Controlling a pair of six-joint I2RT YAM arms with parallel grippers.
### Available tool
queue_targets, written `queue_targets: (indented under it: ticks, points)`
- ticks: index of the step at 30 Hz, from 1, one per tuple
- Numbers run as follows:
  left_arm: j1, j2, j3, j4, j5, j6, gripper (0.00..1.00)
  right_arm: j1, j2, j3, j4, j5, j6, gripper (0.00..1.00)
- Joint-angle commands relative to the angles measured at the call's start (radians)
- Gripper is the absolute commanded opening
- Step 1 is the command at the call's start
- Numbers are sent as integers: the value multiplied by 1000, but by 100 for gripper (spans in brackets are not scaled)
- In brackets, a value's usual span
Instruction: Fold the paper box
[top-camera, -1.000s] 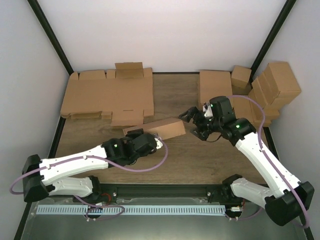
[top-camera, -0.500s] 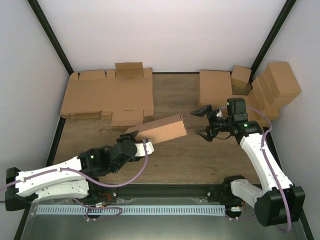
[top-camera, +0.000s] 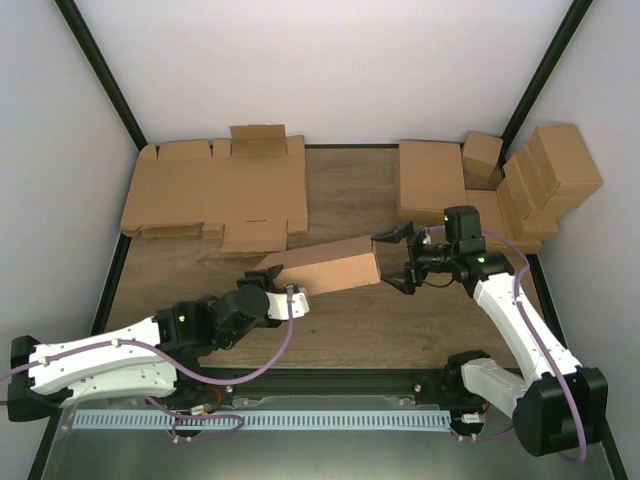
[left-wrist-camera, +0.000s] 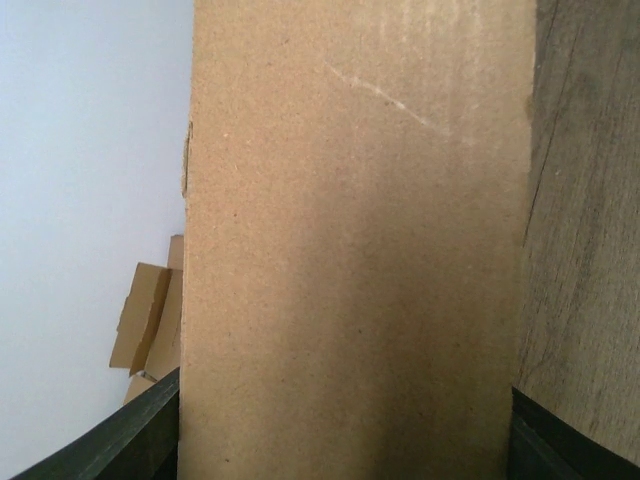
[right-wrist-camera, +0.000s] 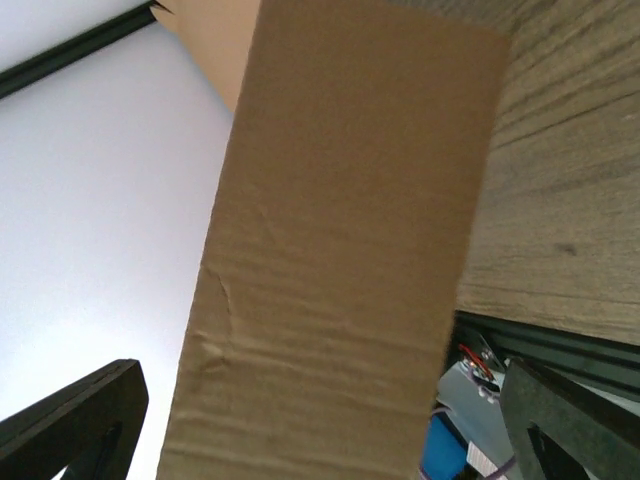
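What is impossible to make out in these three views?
Left wrist view: the brown folded cardboard box fills the frame, hiding where the left tool touches it.
Right wrist view: the box blocks most of the wooden table; fingers of the right tool are cut off below.
Top view: the box underside is hidden.

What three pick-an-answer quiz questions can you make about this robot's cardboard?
1. Where does the pile of flat cardboard blanks lie?
A) far left of the table
B) near right corner
C) under the arms

2. What colour is the paper box?
A) white
B) brown
C) blue

3. How is the right gripper?
A) shut tight
B) out of sight
C) open wide

Answers:
1 A, the pile sits at the table's far left edge.
2 B, it is plain brown cardboard.
3 C, its fingers stand apart on either side of the box's end.
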Motion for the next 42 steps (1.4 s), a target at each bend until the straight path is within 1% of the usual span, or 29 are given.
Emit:
queue_targets:
  ticks: [1,3,5,7,10,11,13,15,16,19,21,23,24,27,30,32,34,36,40,42]
  points:
    - [-14,7,7,67,-3,26,56,70,49,19,89,-33,27,100]
    - [-16,8,7,73,-9,33,56,96,66,23,95,-33,27,99]
    - [-17,11,7,73,-12,36,56,102,63,15,103,-32,34,94]
    - [-18,10,4,71,-16,35,56,102,51,2,116,-30,45,87]
    - [-22,7,3,67,-15,30,57,101,40,-1,104,-16,43,72]
    - [-24,5,4,63,-5,28,60,102,39,0,101,-12,42,68]
    - [-26,-3,7,52,34,23,74,101,36,6,95,0,37,62]
    - [-32,-7,27,27,68,-2,96,102,34,17,92,17,37,56]
    - [-34,-9,43,11,82,-22,100,101,35,23,95,24,37,55]
    - [-40,-34,95,-36,125,-95,100,102,43,71,91,93,19,54]
    - [-42,-60,140,-60,150,-154,100,101,46,105,87,184,5,53]
    - [-43,-97,194,-82,170,-220,100,101,41,136,92,317,-3,52]
    - [-43,-110,218,-87,175,-256,100,102,36,151,105,391,-9,52]
    - [-43,-152,273,-82,179,-369,100,101,24,174,155,679,-8,52]
    - [-42,-184,301,-50,111,-510,100,102,11,130,295,948,40,51]
    - [-41,-199,316,-44,61,-609,100,101,23,97,410,1092,63,49]
    - [-40,-217,325,-44,16,-672,100,102,56,87,517,1199,62,48]
    - [-42,-240,323,-43,-16,-725,100,101,100,98,597,1280,43,51]
    - [-41,-281,279,-43,-71,-819,100,101,200,141,653,1463,27,50]
    - [-41,-282,253,-42,-73,-844,100,99,243,136,676,1550,73,48]
